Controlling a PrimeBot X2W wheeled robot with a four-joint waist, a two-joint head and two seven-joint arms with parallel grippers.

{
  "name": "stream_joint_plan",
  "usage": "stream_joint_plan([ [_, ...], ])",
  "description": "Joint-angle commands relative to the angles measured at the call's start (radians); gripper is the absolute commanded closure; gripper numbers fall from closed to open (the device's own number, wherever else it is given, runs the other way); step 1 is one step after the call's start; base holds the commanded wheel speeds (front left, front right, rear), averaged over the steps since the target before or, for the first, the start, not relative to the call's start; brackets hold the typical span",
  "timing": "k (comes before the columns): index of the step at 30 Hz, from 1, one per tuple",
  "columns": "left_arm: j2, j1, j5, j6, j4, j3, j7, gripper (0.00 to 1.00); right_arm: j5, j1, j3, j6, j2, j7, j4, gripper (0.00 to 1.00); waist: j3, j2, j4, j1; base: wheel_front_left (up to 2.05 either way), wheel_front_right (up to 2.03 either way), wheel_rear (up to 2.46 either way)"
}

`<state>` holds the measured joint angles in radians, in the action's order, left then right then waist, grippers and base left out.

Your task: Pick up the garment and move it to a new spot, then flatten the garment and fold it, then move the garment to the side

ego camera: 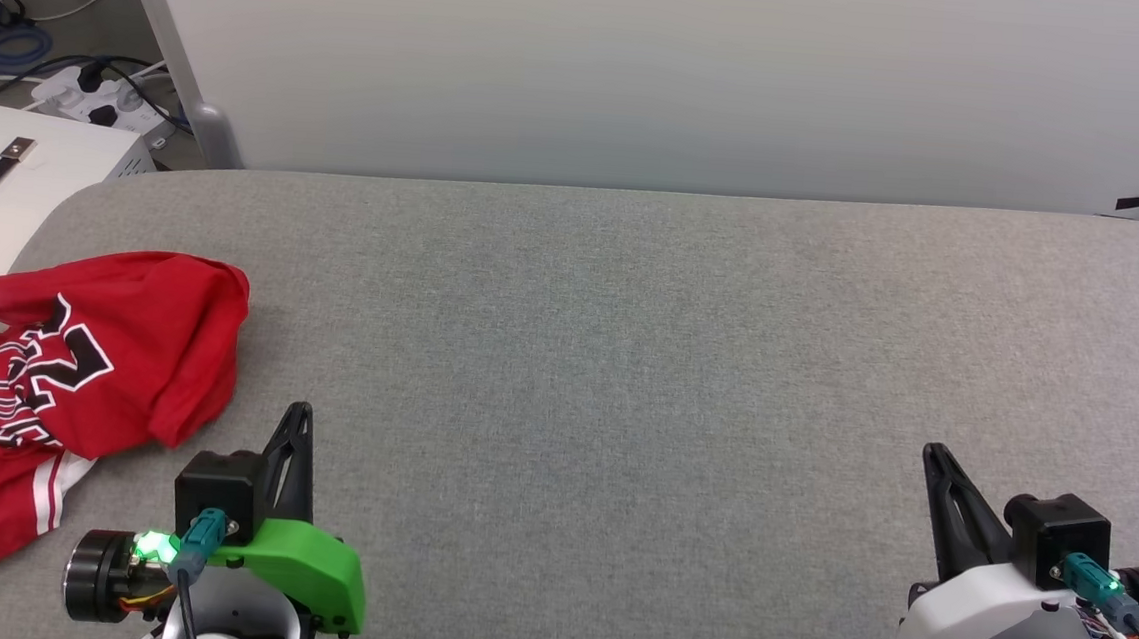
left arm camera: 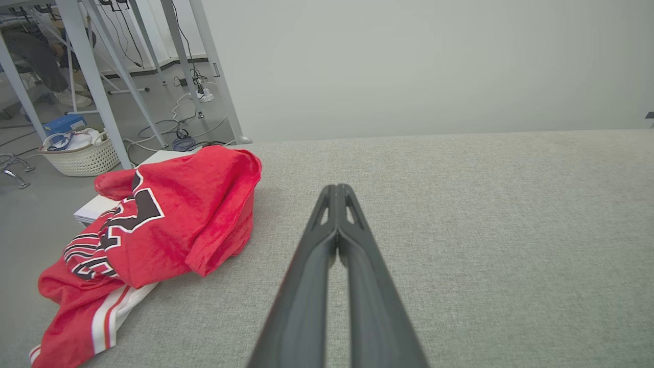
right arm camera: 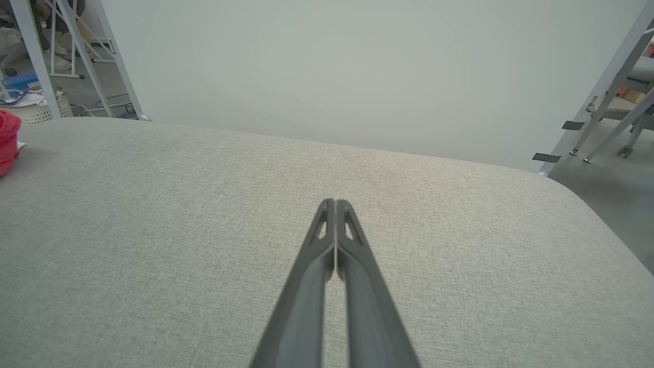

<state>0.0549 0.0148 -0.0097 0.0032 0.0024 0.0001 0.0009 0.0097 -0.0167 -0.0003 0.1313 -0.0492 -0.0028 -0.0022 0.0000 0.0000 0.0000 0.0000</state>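
Note:
The garment (ego camera: 94, 377), a red jersey with black white-outlined lettering and a red-striped white sleeve, lies crumpled in a heap at the left end of the grey padded table (ego camera: 627, 364). My left gripper (ego camera: 300, 411) hovers low just right of the heap, shut and holding nothing. The left wrist view has the garment (left arm camera: 168, 225) left of the shut left gripper (left arm camera: 337, 188). Far across the table at the lower right, my right gripper (ego camera: 933, 451) is shut and empty. In the right wrist view the shut right gripper (right arm camera: 334, 203) points over bare fabric, with an edge of the garment (right arm camera: 7, 143) at far left.
A pale wall panel (ego camera: 647, 74) stands along the table's far edge. Off the left end sits a white box (ego camera: 8, 180), with a power strip (ego camera: 104, 102) and cables on the floor. A white basket (left arm camera: 82, 153) and metal frame legs (left arm camera: 97, 87) stand beyond the table.

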Motion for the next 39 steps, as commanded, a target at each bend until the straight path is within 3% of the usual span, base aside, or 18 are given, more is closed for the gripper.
stream_joint_plan([
  [1,-0.005,-0.015,0.01,-0.003,-0.002,0.0,-0.001,1.0,-0.01,0.017,0.0,-0.001,-0.001,0.003,0.002,1.0,0.0,0.0,0.0,0.0,0.0,0.0,0.0],
  [39,-0.005,-0.015,0.01,-0.003,-0.002,0.0,-0.001,1.0,-0.01,0.017,0.0,-0.001,-0.001,0.003,0.002,1.0,0.0,0.0,0.0,0.0,0.0,0.0,0.0],
])
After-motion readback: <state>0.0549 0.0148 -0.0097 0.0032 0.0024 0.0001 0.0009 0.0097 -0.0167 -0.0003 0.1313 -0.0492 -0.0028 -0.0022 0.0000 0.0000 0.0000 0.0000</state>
